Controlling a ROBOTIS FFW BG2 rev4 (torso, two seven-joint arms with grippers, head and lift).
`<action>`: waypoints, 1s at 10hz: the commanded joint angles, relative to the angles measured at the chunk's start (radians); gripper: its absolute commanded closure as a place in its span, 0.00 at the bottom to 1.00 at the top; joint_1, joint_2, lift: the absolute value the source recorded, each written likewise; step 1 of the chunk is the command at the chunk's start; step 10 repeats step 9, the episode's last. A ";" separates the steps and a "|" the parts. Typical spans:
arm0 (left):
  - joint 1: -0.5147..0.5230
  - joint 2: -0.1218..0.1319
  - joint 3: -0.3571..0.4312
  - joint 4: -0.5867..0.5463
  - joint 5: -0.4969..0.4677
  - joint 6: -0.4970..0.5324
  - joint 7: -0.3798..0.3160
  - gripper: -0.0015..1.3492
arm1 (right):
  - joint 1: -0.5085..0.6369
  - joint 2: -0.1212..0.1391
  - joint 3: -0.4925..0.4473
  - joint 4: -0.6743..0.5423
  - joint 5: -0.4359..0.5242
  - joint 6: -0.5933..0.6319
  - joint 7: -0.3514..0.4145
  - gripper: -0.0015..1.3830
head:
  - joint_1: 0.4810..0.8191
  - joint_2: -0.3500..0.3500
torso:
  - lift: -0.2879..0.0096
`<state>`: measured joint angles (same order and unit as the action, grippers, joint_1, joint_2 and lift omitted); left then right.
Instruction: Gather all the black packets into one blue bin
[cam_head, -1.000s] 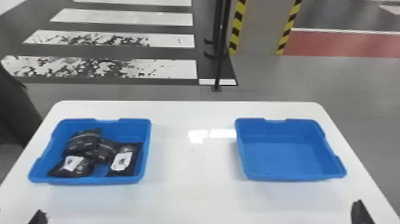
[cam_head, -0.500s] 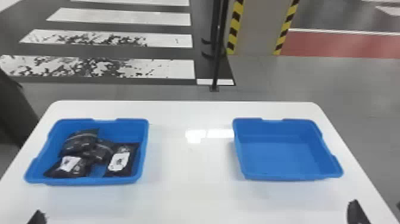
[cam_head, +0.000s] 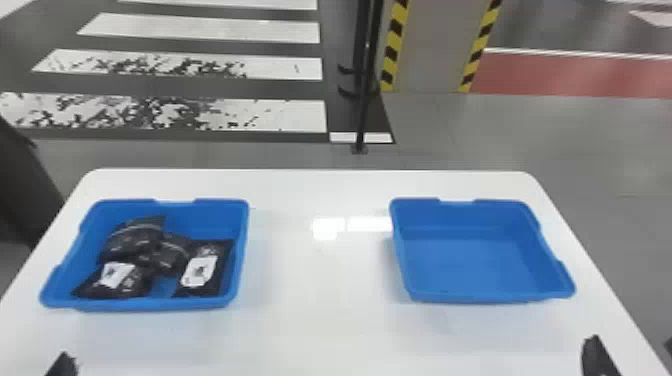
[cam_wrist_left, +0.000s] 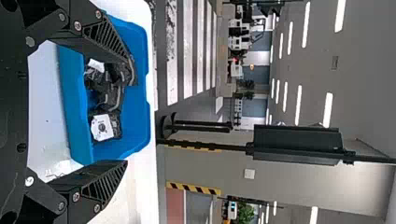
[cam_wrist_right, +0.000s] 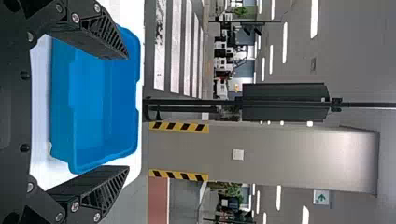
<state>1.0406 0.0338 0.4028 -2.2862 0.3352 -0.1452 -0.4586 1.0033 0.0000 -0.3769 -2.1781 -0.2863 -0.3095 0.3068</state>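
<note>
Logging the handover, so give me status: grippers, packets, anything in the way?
Left gripper open, right gripper open, both holding nothing. Black packets heaped in left blue bin. Nothing covering them in head view.

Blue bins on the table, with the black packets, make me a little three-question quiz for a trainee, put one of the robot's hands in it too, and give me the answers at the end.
1. Which place holds the black packets?
A. the bin on the robot's right
B. the bin on the robot's left
C. both bins

2. True or false: a black packet lies loose on the table between the bins.

3. Fill in, open or shut: the right hand has its fingers ____.

Key: 1 B; 2 false; 3 open.
</note>
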 joint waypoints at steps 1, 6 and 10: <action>0.000 0.000 0.000 0.000 0.000 0.003 0.000 0.21 | 0.001 0.001 0.000 0.000 -0.003 0.000 0.000 0.14 | 0.63 0.39 | 0.60; -0.002 -0.002 0.000 0.002 -0.008 0.008 0.000 0.21 | 0.001 0.001 0.000 0.002 -0.009 0.003 0.000 0.14 | 0.63 0.39 | 0.60; -0.010 -0.003 -0.002 0.002 -0.012 0.008 0.000 0.21 | -0.004 0.001 0.002 0.005 -0.015 0.003 0.000 0.14 | 0.63 0.38 | 0.60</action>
